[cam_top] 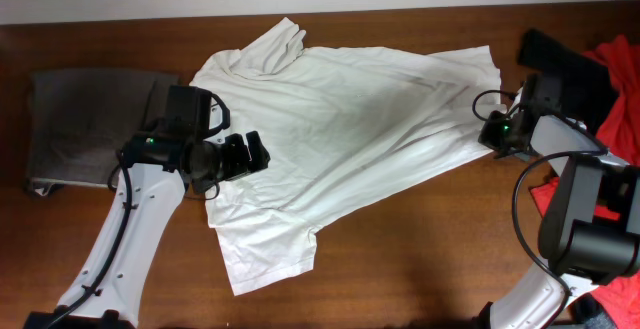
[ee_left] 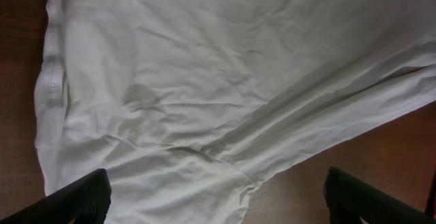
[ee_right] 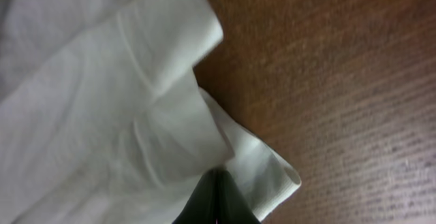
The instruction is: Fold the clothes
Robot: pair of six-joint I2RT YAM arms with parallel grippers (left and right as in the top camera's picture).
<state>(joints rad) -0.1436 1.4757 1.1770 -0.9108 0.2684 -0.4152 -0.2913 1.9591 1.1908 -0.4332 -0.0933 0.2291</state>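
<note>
Right claw [ee_right: 218, 186]: clenched on shirt [cam_top: 350, 119] hem at its tip.
Left claw [cam_top: 245, 154]: released, shirt beneath.
Risk: we judge this shallow pinch slips under pull.

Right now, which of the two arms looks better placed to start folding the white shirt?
The right. The right gripper is shut on the edge of the T-shirt, ready to pull it over. The left gripper hangs open above the cloth, holding nothing.
</note>
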